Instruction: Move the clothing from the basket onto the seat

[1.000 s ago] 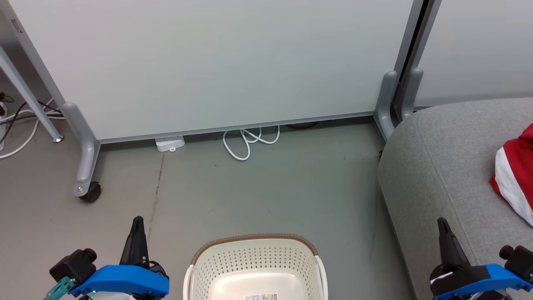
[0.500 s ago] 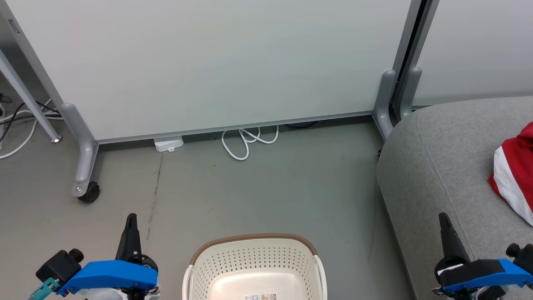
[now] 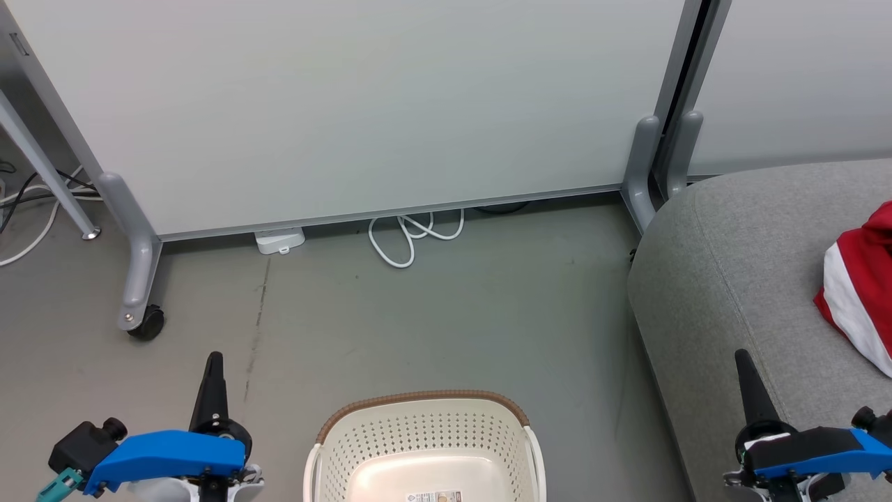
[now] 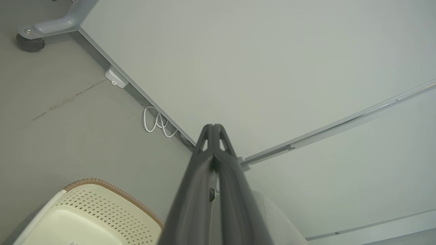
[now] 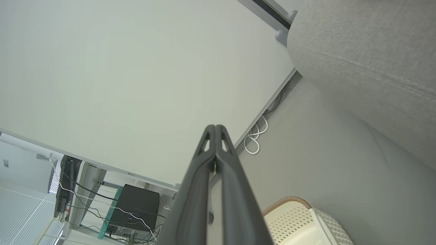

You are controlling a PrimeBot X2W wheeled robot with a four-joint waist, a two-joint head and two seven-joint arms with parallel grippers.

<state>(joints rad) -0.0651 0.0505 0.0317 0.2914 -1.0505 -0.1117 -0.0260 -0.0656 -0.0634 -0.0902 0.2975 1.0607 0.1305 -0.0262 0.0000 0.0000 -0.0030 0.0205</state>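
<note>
The cream-white basket (image 3: 425,446) with a brown rim stands on the floor at the bottom centre, its inside bare down to the label; it also shows in the left wrist view (image 4: 98,217) and in the right wrist view (image 5: 299,221). Red clothing (image 3: 860,289) with a white stripe lies on the grey seat (image 3: 739,279) at the right edge. My left gripper (image 3: 213,359) is shut and holds nothing, left of the basket above the floor. Over the seat's front corner, my right gripper (image 3: 741,355) is shut too, with nothing in it. Both finger pairs (image 4: 213,127) (image 5: 215,127) are pressed together.
A pale partition panel (image 3: 362,104) on grey wheeled feet (image 3: 139,307) stands behind the basket. A white cable loop (image 3: 411,233) and a white box (image 3: 280,241) lie at its base. More cables (image 3: 28,202) run at the far left. A black unit (image 5: 136,209) sits beyond the partition.
Both grippers have moved slightly higher in the head view and the left one has drifted left. The whole picture has shifted slightly, so the camera has moved. Both stay shut.
</note>
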